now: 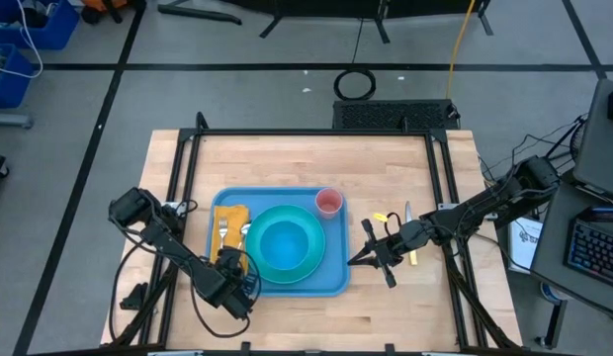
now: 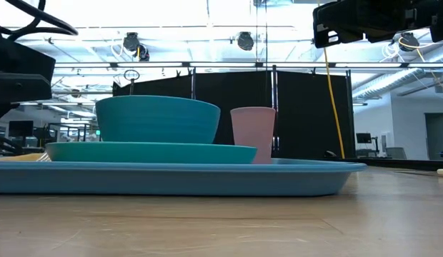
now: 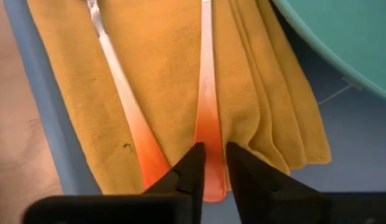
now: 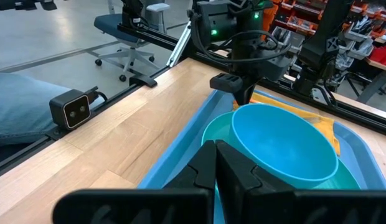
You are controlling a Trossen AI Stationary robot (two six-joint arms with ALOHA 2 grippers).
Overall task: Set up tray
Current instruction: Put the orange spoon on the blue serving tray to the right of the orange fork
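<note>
- Light-blue plastic tray (image 1: 331,282), rectangular with rounded corners and a raised rim, lies flat on the pale wood table (image 1: 287,158), toward its front middle.
- On the tray: one round teal plate (image 1: 311,265) with one deeper blue bowl (image 1: 285,245) sitting in it; one small pink cup (image 1: 328,202) upright at the tray's far right corner, just beside the plate.
- One mustard-orange cloth napkin (image 1: 230,220), folded and ribbed, lies along the tray's left side. Two utensils rest on it side by side: one fork (image 1: 223,233) and one spoon (image 1: 243,233), pale shafts shading to orange handle ends in the left wrist view.
- Left gripper (image 3: 210,163) sits low over the tray's front left corner, at the napkin's near end; its fingers stand narrowly apart, astride the orange handle tip of one utensil, contact not clear.
- Right gripper (image 1: 369,255) hovers just off the tray's right edge, clear of it; its fingers are pressed together, holding nothing.
- On bare wood right of the tray, beyond the right gripper: one knife (image 1: 408,233) with a yellow handle, and one small yellow piece (image 1: 380,216) beside it, too small to identify.
</note>
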